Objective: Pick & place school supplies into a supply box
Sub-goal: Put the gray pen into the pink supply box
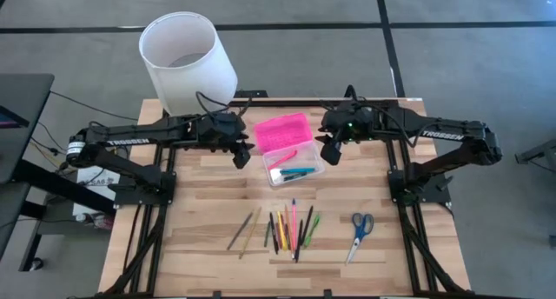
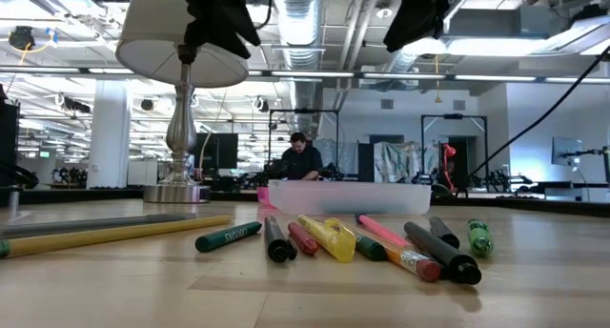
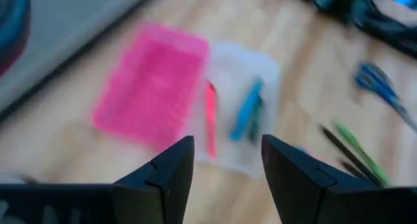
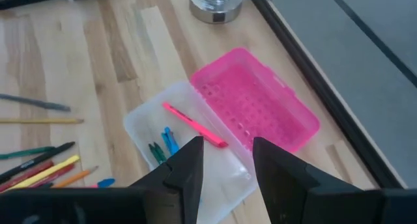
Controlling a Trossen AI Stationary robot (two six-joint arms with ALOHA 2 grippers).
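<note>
The bench [image 1: 208, 203] is a pale butcher-block top of glued wood strips on a black frame, standing on grey floor marked with dark lines. The low view looks into a large open workshop with ceiling ducts, strip lights, white columns and metal racks; one person [image 2: 303, 161] sits far behind the bench.

One supply box [image 1: 290, 149] lies open at the far middle of the bench, its pink lid [image 4: 257, 100] folded out on the far side and its clear base [image 4: 146, 129] on the near side. Three supplies lie in the base: one pink pen [image 4: 193, 125], one blue pen [image 4: 169, 140] and one green one [image 4: 156, 152].

In the near middle lies a loose bunch of about ten pens, pencils and markers [image 1: 291, 228]. One pair of blue-handled scissors [image 1: 360, 229] lies to their right, well apart.

One lamp with a white shade [image 1: 187, 60] stands at the far left edge.

The left tool [image 1: 242, 153] hangs just left of the box, fingers apart and holding nothing. The right tool [image 1: 330, 151] hangs just right of it, likewise apart and holding nothing.
</note>
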